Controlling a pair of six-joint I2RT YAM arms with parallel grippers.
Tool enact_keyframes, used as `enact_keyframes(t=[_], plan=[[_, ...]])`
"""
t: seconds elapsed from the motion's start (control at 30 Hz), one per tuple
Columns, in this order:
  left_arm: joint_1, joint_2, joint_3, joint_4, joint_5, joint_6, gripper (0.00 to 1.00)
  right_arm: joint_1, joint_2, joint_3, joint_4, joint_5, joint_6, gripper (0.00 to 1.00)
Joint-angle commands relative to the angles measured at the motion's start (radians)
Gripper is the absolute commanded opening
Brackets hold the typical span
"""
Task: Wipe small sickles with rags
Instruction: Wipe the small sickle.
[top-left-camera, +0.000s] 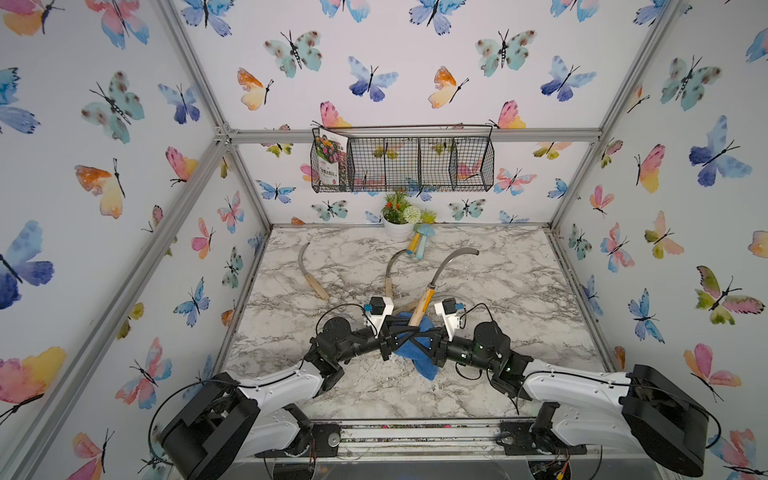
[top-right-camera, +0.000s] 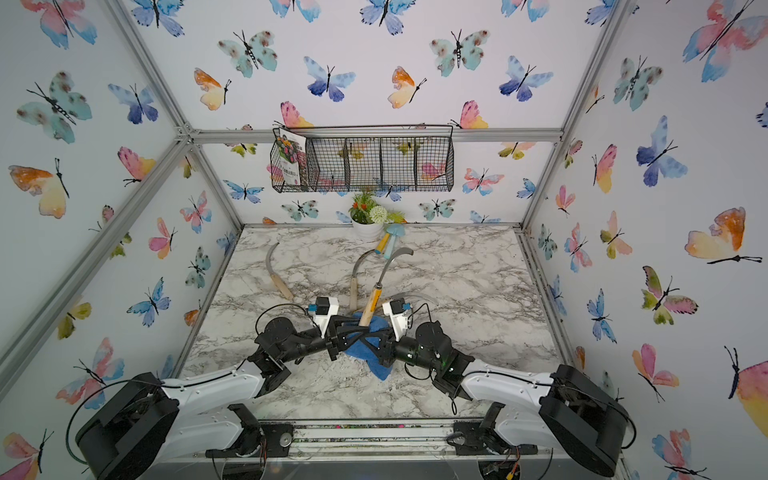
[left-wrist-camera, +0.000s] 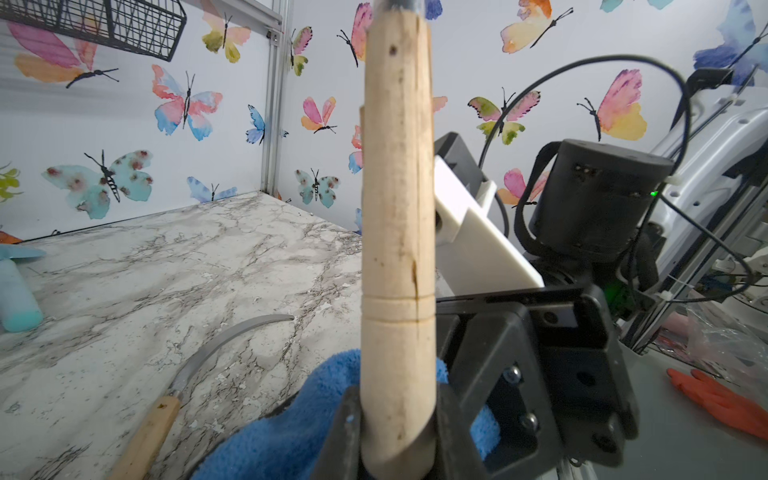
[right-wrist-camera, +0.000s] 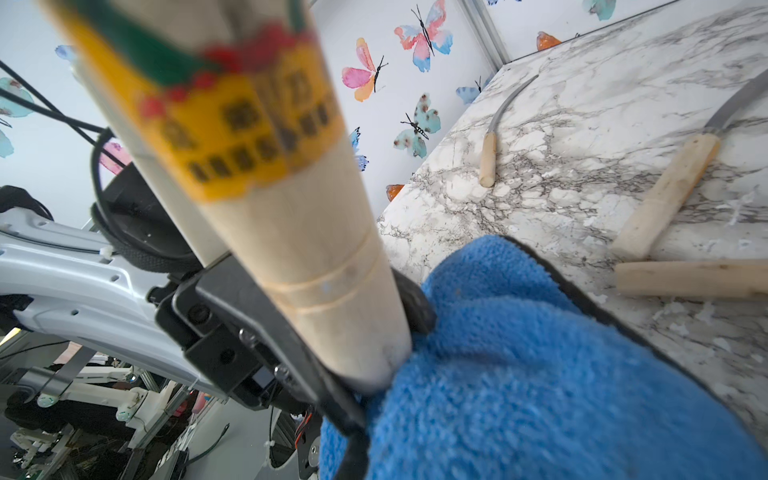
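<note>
Found left gripper (left-wrist-camera: 397, 399) clamped on held sickle (top-left-camera: 424, 301) at the handle butt, blade tipped up toward 12 o'clock; probably to keep the metal off the table and open to wiping. Found right gripper (top-left-camera: 432, 340) pinched shut on the blue rag (top-left-camera: 419, 361), bunched against that handle, just 6 o'clock of table centre. Counted three more lying flat: far sickle (top-left-camera: 314, 286) at 11 o'clock, middle sickle (top-left-camera: 388, 286) at 12, fourth sickle (left-wrist-camera: 156, 424) half under the wrists. Noted scuffed marble-print table (top-left-camera: 519, 324); flower pot (top-left-camera: 399, 228), small hand tools, wire basket (top-left-camera: 415, 166) at 12; butterfly-papered walls.
</note>
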Motion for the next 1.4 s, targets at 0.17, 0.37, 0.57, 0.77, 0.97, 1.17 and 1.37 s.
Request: enact_keyframes(t=[0.17, 0.37, 0.57, 0.77, 0.97, 1.17, 1.37], plan=[[-0.025, 0.009, 0.014, -0.07, -0.027, 0.014, 0.0, -0.028, -0.161, -0.081, -0.076, 0.232, -0.005, 0.02], [-0.091, -0.006, 0.049, -0.173, -0.128, 0.049, 0.0, -0.11, -0.306, -0.084, -0.257, 0.244, -0.019, 0.02], [-0.138, 0.026, 0.095, -0.231, -0.152, 0.077, 0.0, -0.113, -0.294, -0.078, -0.218, 0.151, -0.056, 0.02], [-0.143, 0.055, 0.12, -0.265, -0.176, 0.089, 0.0, -0.113, -0.181, -0.038, -0.154, 0.033, -0.07, 0.02], [-0.143, 0.051, 0.131, -0.295, -0.233, 0.093, 0.0, -0.128, -0.22, -0.043, -0.135, 0.074, -0.059, 0.02], [-0.141, 0.057, 0.126, -0.298, -0.259, 0.105, 0.0, -0.237, -0.393, -0.001, -0.273, 0.036, -0.074, 0.02], [-0.147, 0.043, 0.128, -0.3, -0.23, 0.1, 0.0, -0.266, -0.43, 0.079, -0.41, 0.065, -0.098, 0.02]])
